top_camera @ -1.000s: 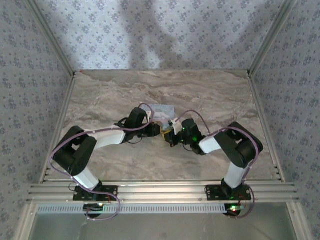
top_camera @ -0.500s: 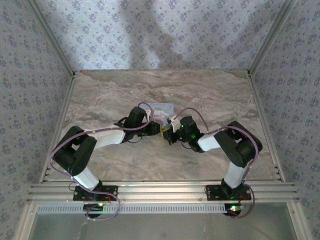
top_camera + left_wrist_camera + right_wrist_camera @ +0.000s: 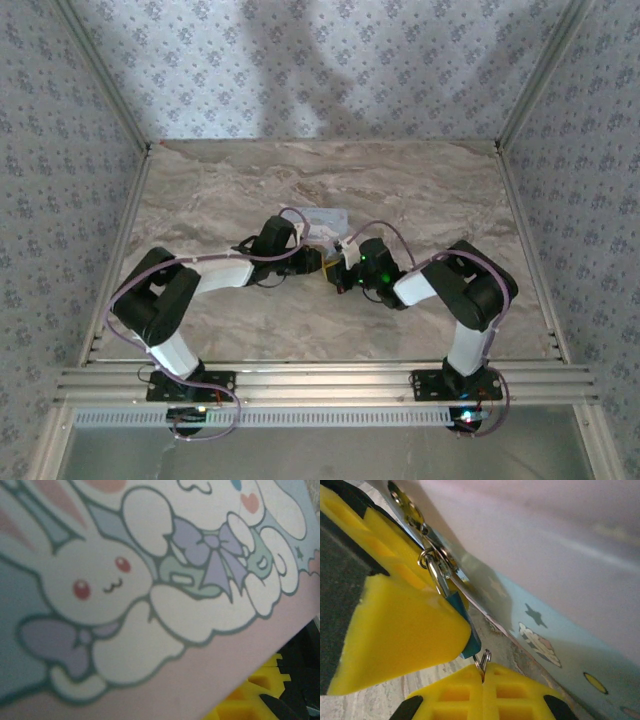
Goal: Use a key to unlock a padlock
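teal padlock (image 3: 466,630), silver shackle (image 3: 433,574) hooked on the tin (image 3: 555,575); right gripper (image 3: 483,672) clenched on the key (image 3: 483,658), left gripper (image 3: 318,262) unclear

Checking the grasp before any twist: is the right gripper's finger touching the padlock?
Not touching. In the right wrist view, the padlock has its teal body just above the closed yellow fingers of the right gripper, with a small gap between them.
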You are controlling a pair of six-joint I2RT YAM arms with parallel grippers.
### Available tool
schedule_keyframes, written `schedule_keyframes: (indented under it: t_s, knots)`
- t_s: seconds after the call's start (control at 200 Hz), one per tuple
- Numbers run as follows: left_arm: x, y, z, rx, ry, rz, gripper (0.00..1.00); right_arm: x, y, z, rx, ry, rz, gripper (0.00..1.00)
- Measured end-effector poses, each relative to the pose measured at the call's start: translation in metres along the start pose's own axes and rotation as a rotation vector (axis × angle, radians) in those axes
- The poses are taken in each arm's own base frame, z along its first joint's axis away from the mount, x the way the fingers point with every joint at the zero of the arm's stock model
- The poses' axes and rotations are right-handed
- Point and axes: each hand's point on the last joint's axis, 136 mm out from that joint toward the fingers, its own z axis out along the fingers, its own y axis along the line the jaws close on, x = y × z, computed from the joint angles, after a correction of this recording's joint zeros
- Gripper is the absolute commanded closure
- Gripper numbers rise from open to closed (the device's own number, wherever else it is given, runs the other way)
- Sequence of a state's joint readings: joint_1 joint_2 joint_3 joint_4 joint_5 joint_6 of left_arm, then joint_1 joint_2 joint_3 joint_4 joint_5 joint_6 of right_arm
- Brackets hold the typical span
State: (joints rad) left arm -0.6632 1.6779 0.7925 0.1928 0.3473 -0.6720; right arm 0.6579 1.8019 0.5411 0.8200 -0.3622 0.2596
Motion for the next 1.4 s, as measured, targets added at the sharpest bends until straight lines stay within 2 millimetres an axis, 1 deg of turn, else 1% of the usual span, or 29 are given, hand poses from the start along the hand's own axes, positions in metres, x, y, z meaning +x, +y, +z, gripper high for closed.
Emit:
schedule_keyframes:
  t_s: [0.09,0.19,0.335,0.38,0.46,0.545,0.695,0.775,0.914,1.099,1.264,1.399]
  knots:
    - [0.003,0.002,0.003,-0.002,0.011,-0.004,0.71,0.005,0.000,0.001,0.008,0.003,0.009,1.00]
    - [0.004,0.003,0.003,-0.005,0.014,-0.007,0.68,0.006,-0.001,0.002,0.015,-0.005,0.015,1.00]
    - [0.006,0.004,0.001,-0.007,0.017,-0.009,0.55,0.008,0.000,0.003,0.020,-0.017,0.032,1.00]
    - [0.008,0.005,-0.001,-0.008,0.019,-0.009,0.54,0.008,0.000,0.005,0.019,-0.024,0.034,1.00]
    - [0.008,0.003,-0.007,-0.005,0.011,-0.007,0.53,0.007,0.001,0.006,0.017,-0.035,0.040,1.00]
    - [0.006,-0.001,-0.016,0.005,-0.009,-0.001,0.50,0.006,0.001,0.007,0.018,-0.043,0.043,1.00]
    - [-0.005,-0.007,-0.040,0.024,-0.072,0.007,0.43,0.007,0.004,0.008,0.019,-0.046,0.048,1.00]
    - [-0.010,-0.004,-0.051,0.020,-0.107,-0.005,0.40,0.007,0.006,0.009,0.021,-0.045,0.050,1.00]
    - [-0.010,0.010,-0.065,0.007,-0.142,-0.050,0.39,0.009,0.011,0.010,0.012,-0.041,0.061,1.00]
    - [0.001,0.027,-0.069,0.012,-0.159,-0.139,0.38,0.011,0.025,0.009,-0.011,-0.021,0.105,1.00]
    - [0.008,0.029,-0.068,0.058,-0.168,-0.208,0.41,0.016,0.034,0.010,-0.025,0.002,0.169,1.00]
    - [0.008,0.027,-0.060,0.108,-0.169,-0.260,0.43,0.016,0.038,0.012,-0.034,0.017,0.230,1.00]
